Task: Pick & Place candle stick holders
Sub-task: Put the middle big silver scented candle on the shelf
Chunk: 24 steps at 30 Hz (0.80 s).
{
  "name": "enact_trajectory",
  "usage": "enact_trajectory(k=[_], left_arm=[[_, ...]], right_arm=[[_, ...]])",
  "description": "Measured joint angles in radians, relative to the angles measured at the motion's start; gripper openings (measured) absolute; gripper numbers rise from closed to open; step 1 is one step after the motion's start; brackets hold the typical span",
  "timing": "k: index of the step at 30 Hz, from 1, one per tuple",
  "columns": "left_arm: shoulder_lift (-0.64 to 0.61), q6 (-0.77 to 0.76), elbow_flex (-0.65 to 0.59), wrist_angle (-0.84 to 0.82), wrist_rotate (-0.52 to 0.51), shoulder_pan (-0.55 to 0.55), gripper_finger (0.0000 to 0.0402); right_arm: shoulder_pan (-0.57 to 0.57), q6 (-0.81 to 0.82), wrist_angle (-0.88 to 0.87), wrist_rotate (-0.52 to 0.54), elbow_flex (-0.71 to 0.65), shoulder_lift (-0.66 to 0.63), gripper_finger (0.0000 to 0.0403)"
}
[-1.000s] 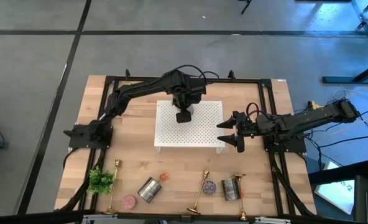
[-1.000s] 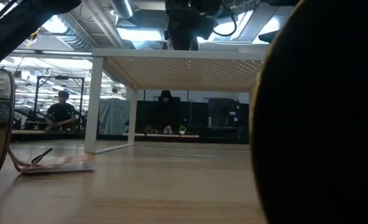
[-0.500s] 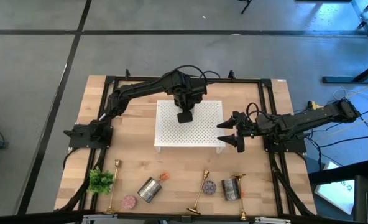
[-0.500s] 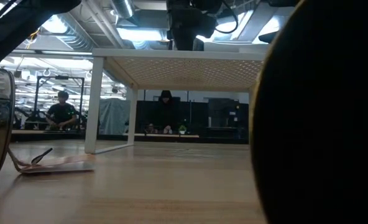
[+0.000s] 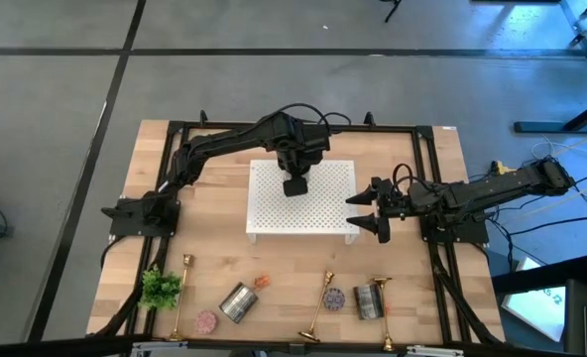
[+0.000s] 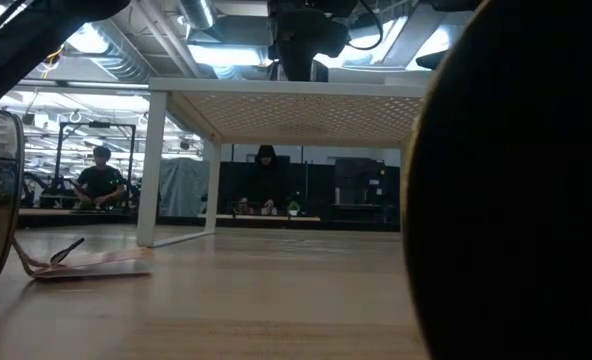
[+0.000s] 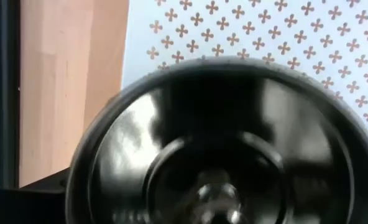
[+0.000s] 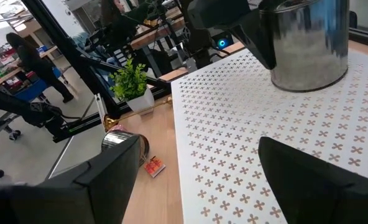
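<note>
Left gripper (image 5: pixel 293 184) hangs over the centre of the white perforated stand (image 5: pixel 325 213), right at a silver tin (image 8: pixel 308 46) that stands upright on the stand top. In the left wrist view the tin's round top fills the lower part of the frame, blurred. Whether this gripper is apart or clamped on the tin cannot be told.

Right gripper (image 5: pixel 365 216) sits at the stand's right edge with its jaws apart and nothing between them.

The three candle stick holders are along the bottom of the high view, none on the stand:
- one (image 5: pixel 181 297) bottom left, beside a small green plant (image 5: pixel 160 289)
- one (image 5: pixel 318 305) bottom centre, tilted
- one (image 5: pixel 381 297) bottom right, against a second tin (image 5: pixel 365 301), partly hidden by it

In the low view a large dark shape (image 6: pixel 516 180) blocks the right half; no holders can be made out there.
</note>
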Motion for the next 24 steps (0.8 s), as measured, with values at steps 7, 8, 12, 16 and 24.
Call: enact_trajectory(k=[7, 8, 12, 16, 24], left_arm=[[0.000, 0.001, 0.000, 0.004, -0.005, -0.016, 0.0386], [0.000, 0.004, 0.000, 0.002, -0.005, -0.019, 0.0386], [-0.005, 0.017, 0.000, -0.003, -0.007, -0.026, 0.0386], [-0.007, 0.013, 0.001, -0.009, -0.008, -0.026, 0.0386], [-0.007, 0.013, 0.001, -0.009, -0.008, -0.026, 0.0386]], right_arm=[[0.000, 0.000, 0.000, 0.000, 0.000, 0.000, 0.0328], [0.000, 0.000, 0.000, 0.000, 0.000, 0.000, 0.0328], [0.000, 0.000, 0.000, 0.000, 0.000, 0.000, 0.0328], [0.000, 0.000, 0.000, 0.000, 0.000, 0.000, 0.0328], [0.000, 0.000, 0.000, 0.000, 0.000, 0.000, 0.0328]])
